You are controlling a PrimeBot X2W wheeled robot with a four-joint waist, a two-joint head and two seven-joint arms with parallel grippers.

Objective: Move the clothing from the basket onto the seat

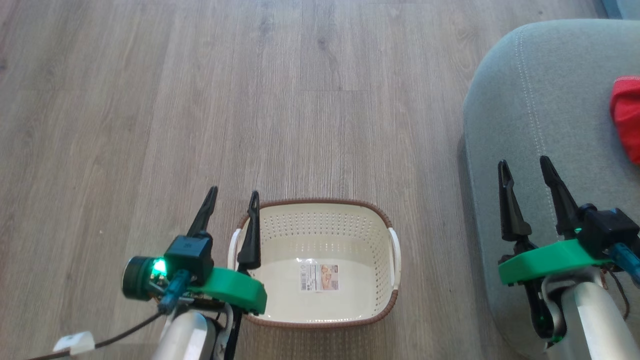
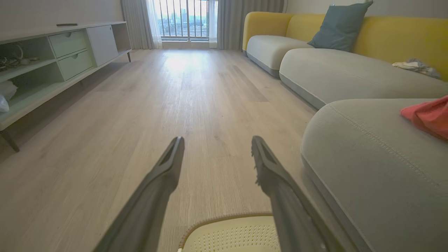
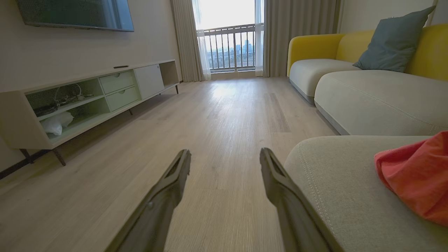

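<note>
Left gripper [image 1: 234, 192] first, closest to us, its two dark fingers spread wide with nothing between them. It hovers at the left edge of the basket [image 1: 320, 225], and from the head view one finger crosses the white side handle. Over to the right gripper [image 1: 523, 161]: fingers just as wide apart, holding nothing, poised above the near part of the seat [image 1: 525, 100].

Any writing? One paper label [image 1: 319, 277] is stuck to the bottom of the basket, with a small picture and lines of print, all too small to read.

Underfoot, pale grey-brown wood-look floor [image 1: 150, 100] runs the whole way to a bright balcony window [image 3: 227, 45] with railings and long curtains. Along the left wall stands a low pale-green cabinet [image 3: 87, 94], a white bag [image 3: 57, 124] on its open shelf, and a dark screen [image 3: 73, 14] hangs above it. On the right sits a yellow-backed sofa [image 3: 367, 52] with a blue-grey cushion [image 3: 393, 40].

Now the basket: cream, perforated, brown braided rim, standing on the floor just left of the seat, its whole bottom on show around that label. And the clothing [image 1: 627, 115]? Bright red fabric, lying on top of the grey-green seat at the far right, well apart from both grippers.
</note>
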